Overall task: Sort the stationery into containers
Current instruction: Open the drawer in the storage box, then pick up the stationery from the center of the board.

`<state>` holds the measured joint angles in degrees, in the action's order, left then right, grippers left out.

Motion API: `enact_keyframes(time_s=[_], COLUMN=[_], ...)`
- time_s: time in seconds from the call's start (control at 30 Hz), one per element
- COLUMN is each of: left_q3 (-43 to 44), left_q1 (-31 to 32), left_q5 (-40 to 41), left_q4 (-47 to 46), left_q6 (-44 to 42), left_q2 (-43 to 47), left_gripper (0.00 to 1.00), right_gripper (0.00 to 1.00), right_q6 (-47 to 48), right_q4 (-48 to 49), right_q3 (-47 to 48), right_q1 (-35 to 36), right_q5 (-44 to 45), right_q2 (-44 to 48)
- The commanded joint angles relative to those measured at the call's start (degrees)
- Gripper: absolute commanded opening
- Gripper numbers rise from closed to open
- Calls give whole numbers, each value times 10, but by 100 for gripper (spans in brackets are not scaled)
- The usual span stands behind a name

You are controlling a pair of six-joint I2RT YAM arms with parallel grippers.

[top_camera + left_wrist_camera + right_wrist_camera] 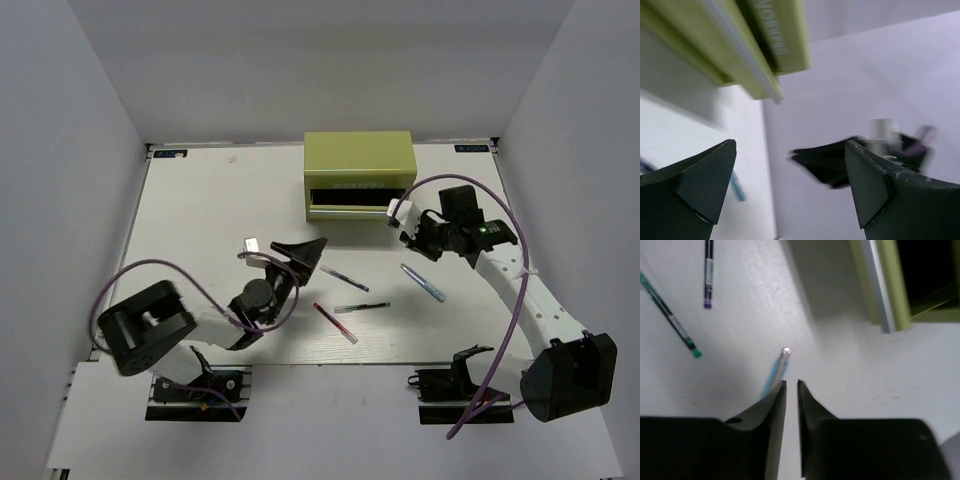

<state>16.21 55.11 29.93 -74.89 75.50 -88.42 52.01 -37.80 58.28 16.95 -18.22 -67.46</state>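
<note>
Logged right gripper point(791, 385) with fingers nearly together, gripping nothing, hovering off the cabinet's point(358, 160) front right corner, tips just short of the light blue pen point(777, 371). Found left gripper point(300, 255) spread wide, empty, in front of the cabinet, toward its left. Counted all four pens loose before the cabinet: dark pen point(343, 278) nearest, then green pen point(362, 307), red pen point(335, 323) farthest. Noted drawer point(355, 192) open; couldn't see inside. Judged nothing sorted yet, four to go.
</note>
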Motion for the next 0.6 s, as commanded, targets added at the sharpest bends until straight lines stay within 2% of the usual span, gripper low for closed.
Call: enact_keyframes(time_s=[0.0,0.03,0.1,0.13,0.17,0.2,0.3,0.43,0.57], left_q3=[1,34,119,149,175,214,221,215,240], left_q1=[-9,-9,-9,-9,-9,-9,-9,-9,-9], left_q5=[-64,-64,-71,-81,-81,-74,-68,-68,-35], left_q4=[108,267,427,536,592,638,699,733,825], left_q6=[3,-37,-114,-160,-195,-195,-214,-231,-249], left_q2=[119,180,215,221,222,222,241,272,295], left_gripper=[100,100,100,100,100,100,100,100,100], right_gripper=[17,17,27,35,42,55,67,69,69], right_q6=[-51,-68,-82,-99,-104,-117,-125,-121,-120], right_q4=[-38,-39,-33,-20,-11,-8,6,54,101], right_q3=[-28,-46,-65,-70,-80,-87,-115,-164,-200], right_q1=[-4,-7,-9,-12,-14,-17,-22,-30,-33], right_q5=[-21,-17,-9,3,11,13,35,82,106], right_q2=[5,4,1,1,0,-6,-15,-25,-43])
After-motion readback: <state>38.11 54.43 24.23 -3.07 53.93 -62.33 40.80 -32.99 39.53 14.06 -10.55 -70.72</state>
